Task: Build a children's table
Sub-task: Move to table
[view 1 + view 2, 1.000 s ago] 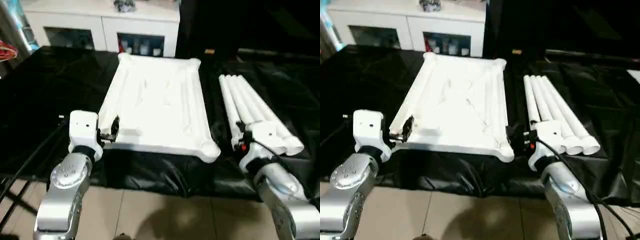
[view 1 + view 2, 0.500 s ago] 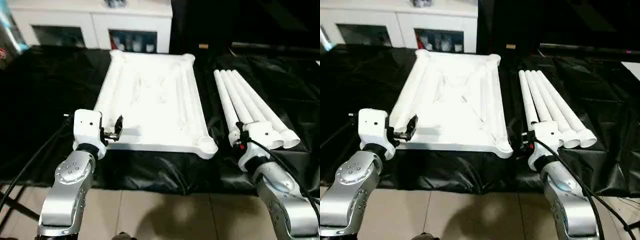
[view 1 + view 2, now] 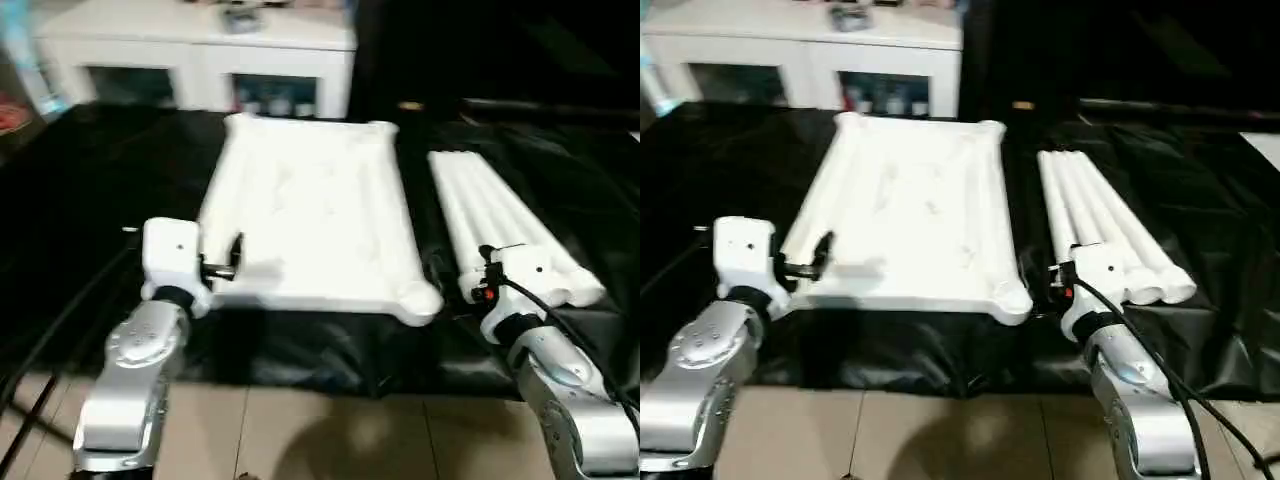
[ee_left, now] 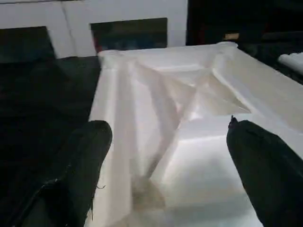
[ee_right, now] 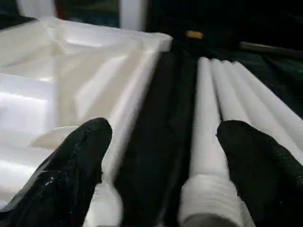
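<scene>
The white table top [image 3: 310, 210] lies upside down on black cloth, its ribbed underside up and a round socket [image 3: 418, 297] at its near right corner. Several white legs [image 3: 505, 215] lie side by side to its right. My left gripper [image 3: 225, 262] hovers at the top's near left corner, open and empty; in the left wrist view its fingers [image 4: 83, 161] straddle that corner of the table top [image 4: 189, 123]. My right gripper [image 3: 1052, 282] is open between the top's near right corner and the legs' near ends; its fingers [image 5: 75, 165] straddle the gap beside a leg [image 5: 206, 137].
The black cloth [image 3: 90, 190] covers the work surface and hangs over its near edge above a tiled floor [image 3: 330, 430]. A white cabinet [image 3: 200, 60] with glass doors stands behind. Cables [image 3: 60, 320] trail from my left arm.
The camera has shifted and tilted a little. Both grippers hold the same places at the table top's near corners, both still open.
</scene>
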